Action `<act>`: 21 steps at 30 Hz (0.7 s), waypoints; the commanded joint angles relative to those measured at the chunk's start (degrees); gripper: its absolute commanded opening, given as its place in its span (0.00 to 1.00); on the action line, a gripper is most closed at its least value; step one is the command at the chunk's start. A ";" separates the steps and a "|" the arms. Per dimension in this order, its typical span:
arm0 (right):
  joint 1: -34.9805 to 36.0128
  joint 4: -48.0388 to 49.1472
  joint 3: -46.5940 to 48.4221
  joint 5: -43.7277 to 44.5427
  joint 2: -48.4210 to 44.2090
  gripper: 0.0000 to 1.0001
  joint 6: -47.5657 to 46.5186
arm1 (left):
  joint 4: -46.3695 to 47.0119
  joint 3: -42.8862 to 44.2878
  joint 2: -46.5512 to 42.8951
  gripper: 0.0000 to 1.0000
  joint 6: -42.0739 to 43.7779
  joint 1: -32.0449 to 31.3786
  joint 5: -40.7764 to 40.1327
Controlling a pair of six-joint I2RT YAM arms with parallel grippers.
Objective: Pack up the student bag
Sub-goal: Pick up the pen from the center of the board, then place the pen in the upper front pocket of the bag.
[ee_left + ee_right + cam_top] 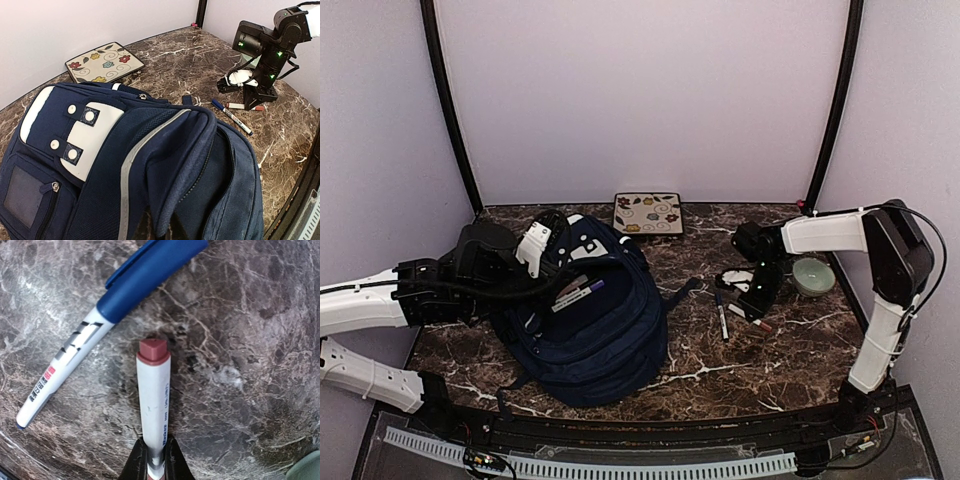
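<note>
Centrally, marble (700, 352) shows between student bag (595, 335) and right gripper (155, 466) clamping pen (154, 405).

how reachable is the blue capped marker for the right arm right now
Probably yes, though not at once: the blue-capped marker lies bare right beside the right claw, but that claw is shut on the red-ended marker.

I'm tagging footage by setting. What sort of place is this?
Probably a lab test booth: plain pale walls close in a marble-patterned tabletop, the left arm and right arm are mounted at its near edge, and a slotted cable duct runs along the front.
</note>
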 commanded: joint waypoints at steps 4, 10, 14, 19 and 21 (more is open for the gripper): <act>-0.48 2.61 2.58 3.88 -2.98 0.05 -1.78 | 5.33 0.75 -1.17 0.00 -0.07 -0.21 -1.29; 2.06 0.43 8.04 -2.68 -6.28 0.05 -5.86 | 5.87 0.55 -1.15 0.00 0.12 -0.21 -1.76; 7.83 0.22 11.04 -3.82 -8.89 0.04 -8.60 | 6.20 0.70 -1.03 0.00 0.47 -0.21 -1.98; 16.21 -1.16 17.56 -0.90 -10.47 0.04 -13.98 | 5.70 1.68 -0.35 0.00 0.71 -0.13 -2.12; 20.11 -1.31 20.40 0.54 -10.40 0.04 -16.87 | 5.81 1.98 -0.06 0.00 1.01 -0.12 -2.17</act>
